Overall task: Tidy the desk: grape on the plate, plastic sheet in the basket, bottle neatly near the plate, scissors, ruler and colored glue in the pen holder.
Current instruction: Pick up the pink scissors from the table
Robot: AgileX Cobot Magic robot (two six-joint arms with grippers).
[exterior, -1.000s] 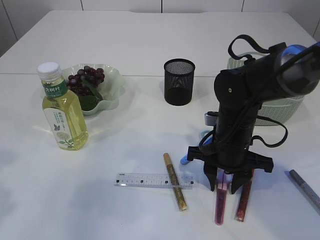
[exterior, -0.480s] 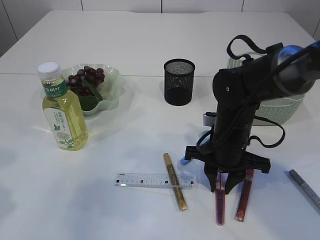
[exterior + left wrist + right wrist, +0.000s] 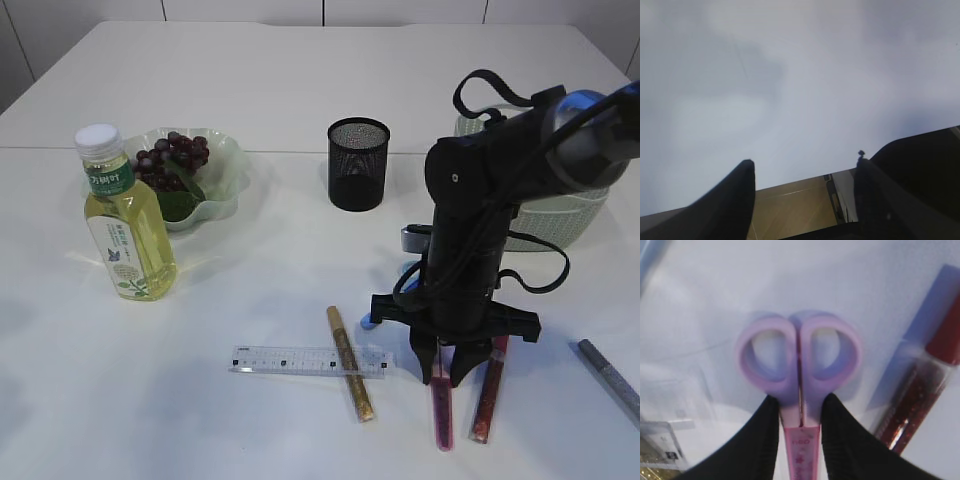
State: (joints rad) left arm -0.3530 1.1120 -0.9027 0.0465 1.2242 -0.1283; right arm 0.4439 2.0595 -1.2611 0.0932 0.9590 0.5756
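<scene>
- Right gripper (image 3: 444, 378) low in the lower right of the exterior frame, pointing straight down at the table (image 3: 250, 420).
- In the right wrist view, black fingers (image 3: 760, 437) pressed against both sides of the scissors (image 3: 799, 371) just below the purple loops — closed on them, pink sheath running out the bottom edge.
- Red glitter glue tube (image 3: 920, 390) just beside the scissors, at the right edge of that view.
- Gold glue tube (image 3: 350, 363) lying across the clear ruler (image 3: 310, 361), lower centre.
- Black mesh pen holder (image 3: 358, 163) upright at upper centre; pale basket (image 3: 570, 215) behind the arm.
- Bottle (image 3: 124, 216) standing at left, near the plate (image 3: 225, 165) holding the grapes (image 3: 170, 160).
- Left gripper (image 3: 802, 172) in its own view — fingers spread apart, holding nothing.
</scene>
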